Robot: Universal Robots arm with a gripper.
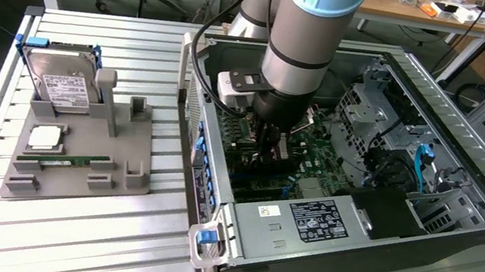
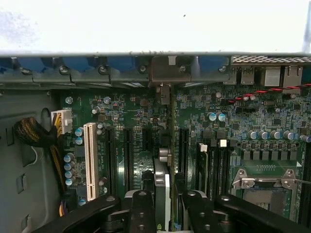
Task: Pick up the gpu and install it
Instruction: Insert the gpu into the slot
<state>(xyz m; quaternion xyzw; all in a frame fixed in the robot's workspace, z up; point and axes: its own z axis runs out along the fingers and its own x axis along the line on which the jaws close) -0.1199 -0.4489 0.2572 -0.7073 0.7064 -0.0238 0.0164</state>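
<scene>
My gripper [image 1: 270, 159] is down inside the open computer case [image 1: 218, 175], just over the green motherboard [image 1: 310, 155]. It is shut on the gpu [image 2: 164, 182], which the wrist view shows edge-on as a thin upright card between the two black fingers [image 2: 141, 211]. The card stands among the black expansion slots [image 2: 127, 153]. Its silver end bracket [image 2: 167, 68] lies against the case's rear wall. Whether its edge is seated in a slot I cannot tell. In the exterior view the arm hides most of the card.
Outside the case, a grey fixture [image 1: 128, 184] carries a hard drive [image 1: 61, 84], a CPU chip [image 1: 45, 138] and a green RAM stick [image 1: 61, 160]. Inside are the power supply [image 1: 315, 223], drive cage [image 1: 387, 106], white slot [image 2: 90, 155] and CPU socket [image 2: 265, 182].
</scene>
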